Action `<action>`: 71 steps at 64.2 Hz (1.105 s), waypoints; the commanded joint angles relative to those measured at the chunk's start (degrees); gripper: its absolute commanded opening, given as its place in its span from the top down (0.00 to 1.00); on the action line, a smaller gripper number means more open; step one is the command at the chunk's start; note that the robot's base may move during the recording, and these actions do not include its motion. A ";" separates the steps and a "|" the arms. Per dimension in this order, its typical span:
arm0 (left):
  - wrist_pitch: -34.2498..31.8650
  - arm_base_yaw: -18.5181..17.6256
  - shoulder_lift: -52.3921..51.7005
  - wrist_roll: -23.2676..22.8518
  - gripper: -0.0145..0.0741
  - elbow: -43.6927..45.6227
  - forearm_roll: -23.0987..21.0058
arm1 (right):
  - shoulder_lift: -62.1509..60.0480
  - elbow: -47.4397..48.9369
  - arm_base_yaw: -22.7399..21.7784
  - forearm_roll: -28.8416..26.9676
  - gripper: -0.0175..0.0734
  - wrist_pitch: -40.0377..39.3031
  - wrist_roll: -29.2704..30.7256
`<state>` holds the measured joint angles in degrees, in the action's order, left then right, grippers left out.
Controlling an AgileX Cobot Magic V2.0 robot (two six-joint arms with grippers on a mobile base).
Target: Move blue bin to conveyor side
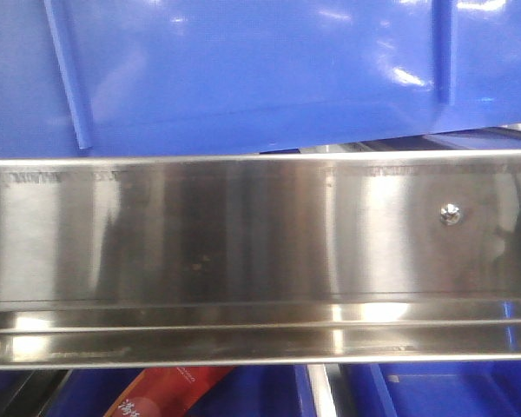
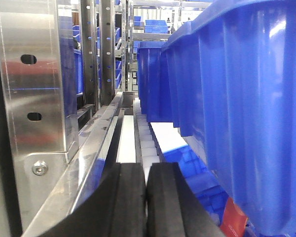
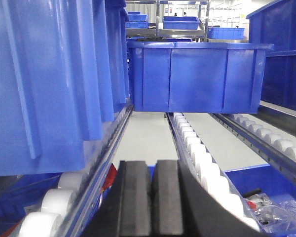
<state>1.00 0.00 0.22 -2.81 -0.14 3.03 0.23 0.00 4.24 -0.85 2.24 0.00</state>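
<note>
Pressure from both sides is what this step needs, we judge. The blue bin (image 1: 260, 69) sits at the front edge of the roller rack (image 3: 195, 143), its wall just above the steel rail (image 1: 243, 234) in the front view. We cannot tell whether it rests on the rollers or hangs slightly clear.

The left gripper (image 2: 147, 202) lies just beside the bin's left wall, near the rack post (image 2: 34, 74), and the right gripper (image 3: 152, 197) lies just beside its right wall. Both have their pads pressed together and hold nothing.

With no rim pinched, we would press the closed fingers flat against opposite walls, then lift evenly so the bin clears the rail without tipping. The glossy plastic may slip, so the push should be steady. A smaller crate (image 3: 197, 79) stands farther back on the rack. The belt shows in no view, so we cannot judge the path to it.
</note>
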 commanded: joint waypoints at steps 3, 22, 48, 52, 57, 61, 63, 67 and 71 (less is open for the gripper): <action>-1.00 0.07 -0.22 -0.32 0.84 0.14 0.29 | -0.23 0.00 -0.18 0.09 0.90 -1.41 0.47; -1.00 0.07 -0.22 -0.32 0.84 0.14 0.29 | -0.23 0.00 -0.18 0.09 0.90 -1.41 0.47; -1.75 0.05 -0.22 -0.32 0.84 0.14 0.29 | -0.23 0.00 -0.18 0.09 0.90 -1.68 0.47; -2.61 0.05 -0.22 -0.32 0.84 0.14 0.29 | -0.23 0.00 -0.18 0.09 0.90 -2.78 0.47; -3.72 0.05 -0.22 -0.32 0.84 0.14 0.29 | -0.23 0.00 -0.18 0.09 0.90 -5.43 0.47; -3.19 0.05 -0.22 -0.32 0.84 0.14 0.29 | -0.23 0.00 -0.18 0.09 0.90 -11.85 0.47; -2.64 0.05 -0.22 -0.32 0.84 1.12 0.29 | -0.23 0.30 -0.18 0.09 0.90 -13.41 0.47; 0.17 0.05 -0.22 -0.32 0.84 4.85 0.29 | -0.23 3.95 -0.18 0.09 0.90 -11.80 0.36; 5.09 0.05 -0.22 -0.32 0.84 8.82 0.29 | -0.23 10.10 -0.18 0.09 0.90 -4.93 0.36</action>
<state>2.67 0.00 0.14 -2.81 3.52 3.03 0.13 3.65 4.24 -0.85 -5.10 0.00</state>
